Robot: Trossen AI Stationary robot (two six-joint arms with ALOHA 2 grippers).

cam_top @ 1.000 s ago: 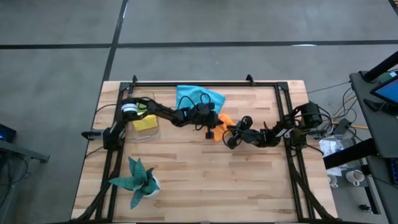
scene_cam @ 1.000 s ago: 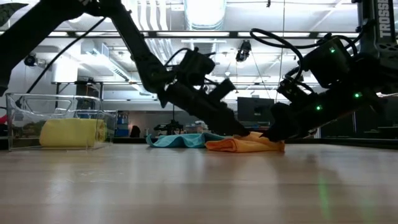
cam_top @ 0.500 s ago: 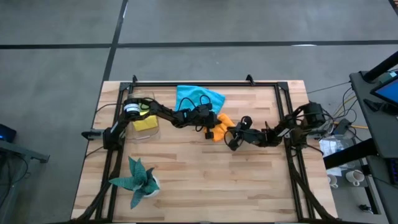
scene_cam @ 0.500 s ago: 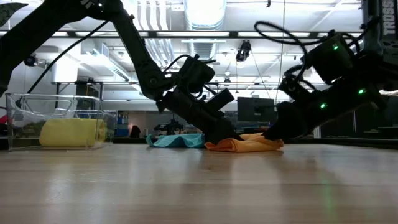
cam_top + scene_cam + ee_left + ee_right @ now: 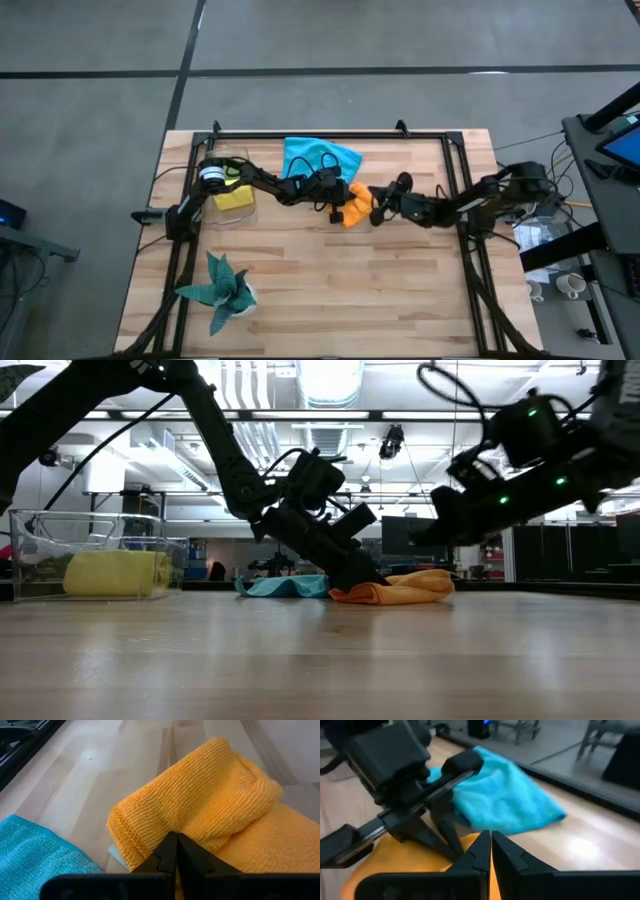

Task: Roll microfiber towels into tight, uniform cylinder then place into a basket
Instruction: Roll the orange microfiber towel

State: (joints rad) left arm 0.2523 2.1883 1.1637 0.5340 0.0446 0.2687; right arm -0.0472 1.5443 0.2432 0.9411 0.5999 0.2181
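The orange towel lies partly rolled on the table, with a thick fold across its top. My left gripper is shut, and its tips are at this fold; it slants down to the towel in the low view. My right gripper is shut and hangs clear above the towel's right end. The blue towel lies spread out behind them. A yellow towel sits rolled inside the clear basket at the left. My left gripper presses its shut fingertips against the orange towel's rolled fold, at the edge facing the arm. The fingers slant down from the table's left. The towel lies on the table under them, its bulk bunched up beyond the tips.
A teal spiky plant in a white pot stands near the front left. The black metal frame runs around the table's back and sides. Bare wood lies toward the near edge.
My right gripper has risen off the orange towel's right end and drawn back toward the table's right edge, still shut. My left gripper has sunk a little and tipped steeper onto the towel. The towel's right end now stands slightly puffed up.
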